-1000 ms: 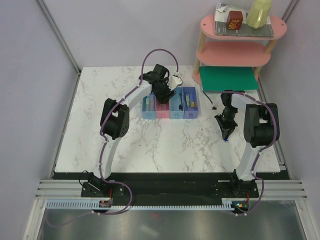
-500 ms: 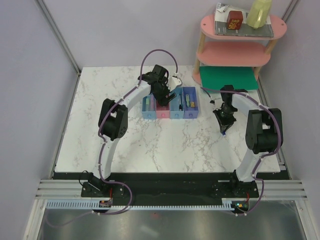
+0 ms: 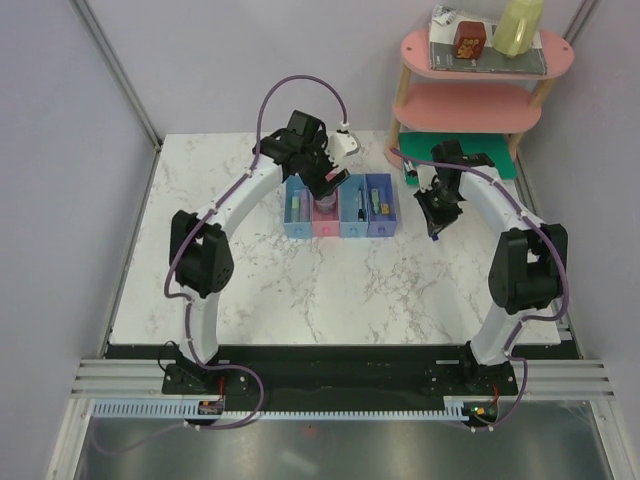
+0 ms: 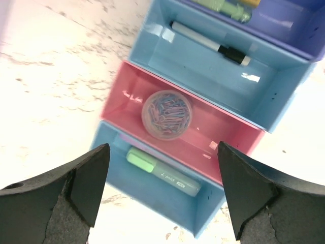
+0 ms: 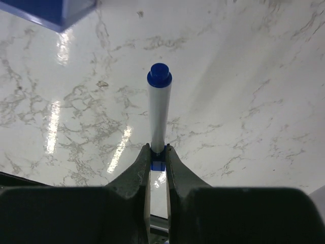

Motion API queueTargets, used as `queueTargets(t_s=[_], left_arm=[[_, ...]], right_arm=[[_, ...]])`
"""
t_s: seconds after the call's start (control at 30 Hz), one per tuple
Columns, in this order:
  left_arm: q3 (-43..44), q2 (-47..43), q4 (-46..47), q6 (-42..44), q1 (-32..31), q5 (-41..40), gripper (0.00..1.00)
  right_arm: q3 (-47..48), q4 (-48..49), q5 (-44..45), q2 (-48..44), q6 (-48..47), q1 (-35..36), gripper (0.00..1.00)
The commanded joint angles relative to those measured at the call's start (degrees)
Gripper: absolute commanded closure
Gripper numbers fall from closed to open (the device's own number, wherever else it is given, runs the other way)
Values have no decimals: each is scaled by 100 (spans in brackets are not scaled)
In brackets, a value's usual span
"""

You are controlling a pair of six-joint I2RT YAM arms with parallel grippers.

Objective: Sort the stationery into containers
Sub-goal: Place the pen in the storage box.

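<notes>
As I hover now: my right claw (image 5: 158, 152) is clenched on the tail of a blue-and-white pen (image 5: 159, 109). It hangs over the marble tabletop (image 5: 244, 76), at 3 o'clock of the row of bins (image 3: 352, 230).
Left claw: my left claw (image 4: 162, 150) is spread wide and empty above the pink bin (image 4: 223, 137).
Risk, grip: only the pen's end is pinched, so I judge it could swivel or slip out during a swing.
Risk, arrival: its cap could catch a bin wall, or my two claws could meet over the row.
Count, bins: four, joined. Two are light blue, one pink, one purple.
Count, contents:
- pink bin: one tub of paper clips (image 4: 166, 114)
- left blue bin (image 4: 157, 203), at 9 o'clock of the pink: one green highlighter (image 4: 162, 172) and one pink-purple one
- right blue bin (image 4: 203, 71), at 3 o'clock: one black-and-white marker (image 4: 210, 43)
- purple bin (image 4: 284, 25): one green stick (image 4: 223, 6) and one small yellow item, partly seen

Count, held: one pen.
</notes>
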Motion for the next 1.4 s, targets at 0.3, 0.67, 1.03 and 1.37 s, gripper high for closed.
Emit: queueTargets(t_s=[0.3, 0.67, 1.03, 1.37], left_arm=[[-2343, -3256, -105, -76, 10, -91, 7], [-4331, -5438, -974, 477, 10, -565, 4], [-4200, -5633, -1115, 329, 10, -540, 1], [-4112, -5492, -1115, 381, 10, -487, 2]], right_arm=[[1717, 81, -2079, 496, 316, 640, 100], [2560, 1197, -3038, 1735, 650, 1009, 100], [2685, 1787, -3091, 2369, 940, 1256, 100], [2157, 1980, -2880, 2158, 835, 1264, 89]])
